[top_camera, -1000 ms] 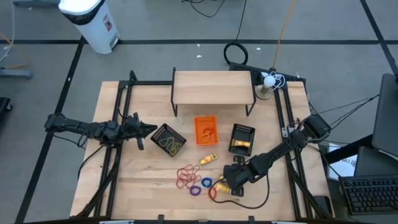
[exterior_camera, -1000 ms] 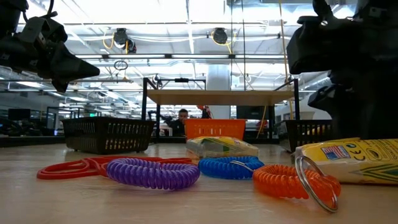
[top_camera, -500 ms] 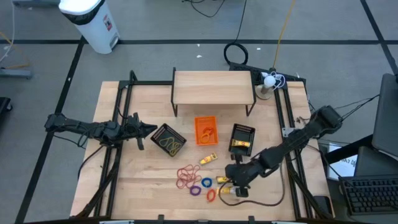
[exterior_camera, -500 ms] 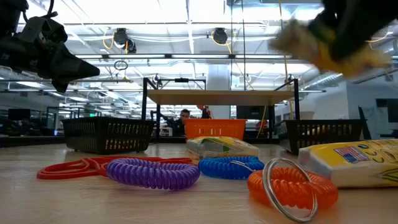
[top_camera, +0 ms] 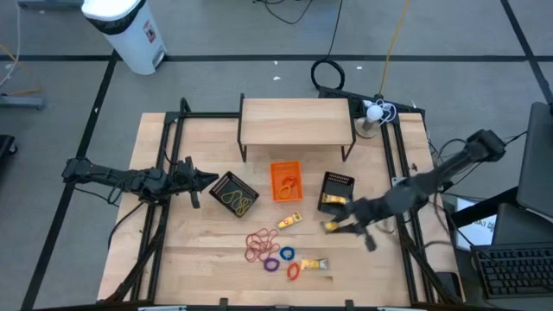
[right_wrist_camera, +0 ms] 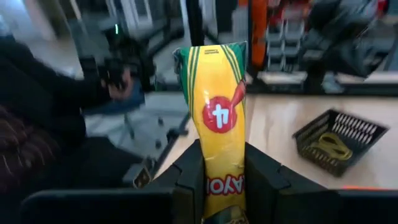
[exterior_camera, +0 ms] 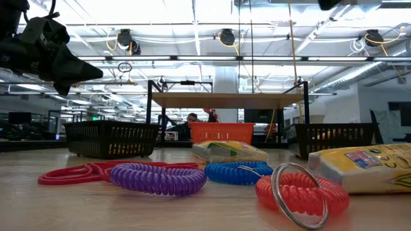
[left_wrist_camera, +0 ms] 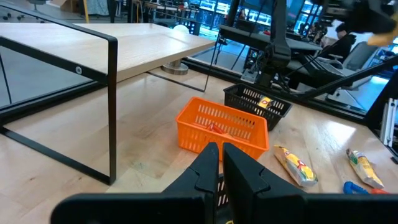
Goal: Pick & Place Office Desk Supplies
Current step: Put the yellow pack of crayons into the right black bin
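Note:
My right gripper point(top_camera: 342, 226) hangs above the table just near of the right black mesh tray point(top_camera: 336, 192), shut on a yellow packet point(right_wrist_camera: 219, 106). On the table near the front lie red rubber bands point(top_camera: 257, 244), a purple ring point(top_camera: 272, 264), a blue ring point(top_camera: 286, 253), an orange ring point(top_camera: 294, 271) and two more yellow packets point(top_camera: 315, 263) point(top_camera: 289, 220). My left gripper point(top_camera: 207, 181) waits shut above the table's left side, beside the left black mesh tray point(top_camera: 235, 194). My right gripper pinches one end of the packet point(right_wrist_camera: 221, 186) between its two fingers point(right_wrist_camera: 189, 171). The fingers lie level and point from the table's right toward its left. The packet runs along them, sticks out past the fingertips and is clear of the table.
A small orange tray point(top_camera: 286, 180) stands between the two black trays. A wooden shelf on black legs point(top_camera: 295, 121) spans the far middle. The right black tray holds a yellow packet. Black frame rails run along both sides of the table.
My right gripper has risen from the table beside the orange ring with a yellow packet. It has swung toward the far right, to the right black tray, and tipped from pointing down to level. The orange ring has shifted a little. One packet stays beside it.

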Motion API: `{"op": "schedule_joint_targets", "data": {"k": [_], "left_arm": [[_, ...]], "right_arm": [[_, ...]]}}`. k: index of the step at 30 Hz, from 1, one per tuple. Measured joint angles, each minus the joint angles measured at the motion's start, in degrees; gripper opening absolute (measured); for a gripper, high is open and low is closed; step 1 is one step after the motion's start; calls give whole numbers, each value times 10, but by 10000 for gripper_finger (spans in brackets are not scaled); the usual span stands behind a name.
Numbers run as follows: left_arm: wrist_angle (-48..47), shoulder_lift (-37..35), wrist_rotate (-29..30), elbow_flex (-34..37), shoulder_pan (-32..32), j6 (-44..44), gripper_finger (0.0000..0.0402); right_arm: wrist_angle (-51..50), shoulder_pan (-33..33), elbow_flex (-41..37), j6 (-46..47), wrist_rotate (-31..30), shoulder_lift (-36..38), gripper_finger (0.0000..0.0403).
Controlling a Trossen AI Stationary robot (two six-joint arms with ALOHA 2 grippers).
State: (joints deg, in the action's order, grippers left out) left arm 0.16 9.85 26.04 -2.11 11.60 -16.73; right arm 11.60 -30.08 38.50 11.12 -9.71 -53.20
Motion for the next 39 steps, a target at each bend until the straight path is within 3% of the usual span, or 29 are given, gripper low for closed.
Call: {"op": "schedule_joint_targets", "data": {"k": [5, 12, 20, 27, 36, 39], "left_arm": [[0, 0, 0, 0, 0, 0, 21], [-1, 0, 0, 0, 0, 1, 21], [-2, 0, 0, 0, 0, 1, 21], [-2, 0, 0, 0, 0, 1, 21], [-2, 0, 0, 0, 0, 0, 21], [-2, 0, 0, 0, 0, 0, 21]], "right_arm": [[82, 0, -121, -4, -13, 132, 77], [172, 0, -273, -14, -61, 289, 61], [173, 0, -331, -6, -72, 376, 70], [116, 0, -291, 6, -94, 362, 62], [-240, 20, -66, 87, -246, 186, 61], [-360, 55, -19, 157, -247, 113, 62]]}}
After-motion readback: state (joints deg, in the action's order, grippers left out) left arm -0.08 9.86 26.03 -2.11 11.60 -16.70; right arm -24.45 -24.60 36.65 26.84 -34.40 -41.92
